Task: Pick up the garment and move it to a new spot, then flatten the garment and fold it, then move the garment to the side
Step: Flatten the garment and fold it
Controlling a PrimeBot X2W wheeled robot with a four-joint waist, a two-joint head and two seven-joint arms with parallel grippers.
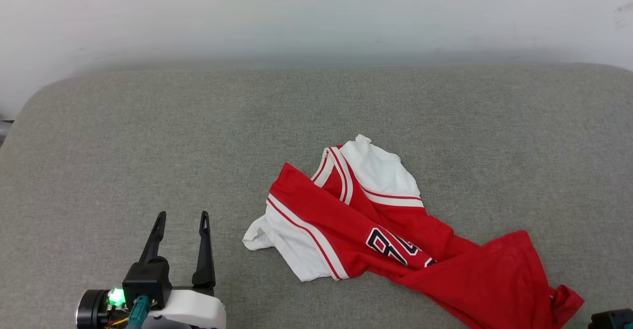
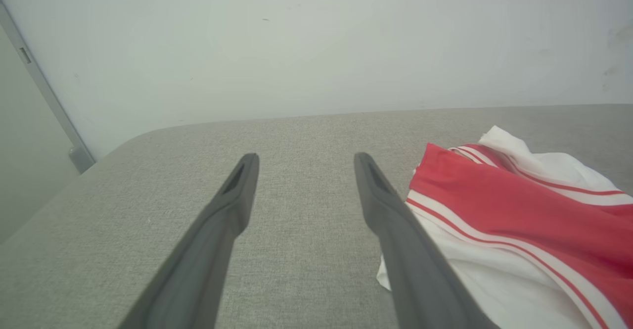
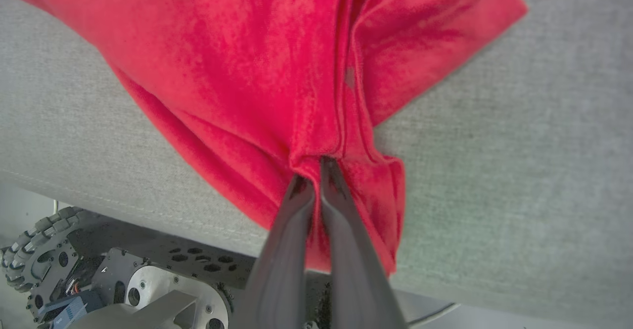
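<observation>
Pinching the crumpled red-and-white jersey garment (image 1: pixel 395 220) on a grey fabric cushion (image 1: pixel 148 146) is the right gripper (image 3: pixel 315 169); the left gripper (image 1: pixel 182 214) stands spread.

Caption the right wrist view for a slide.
Right gripper shut on a bunched red jersey T-shirt over grey fabric surface.

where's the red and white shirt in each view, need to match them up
Head view: the garment lies crumpled right of centre, trailing to the lower right corner.
Left wrist view: the garment is at the right edge, beside the open left gripper.
Right wrist view: the garment spreads red across the top and centre, pinched by the right gripper.
Shared landmark: the grey padded surface under it.
</observation>
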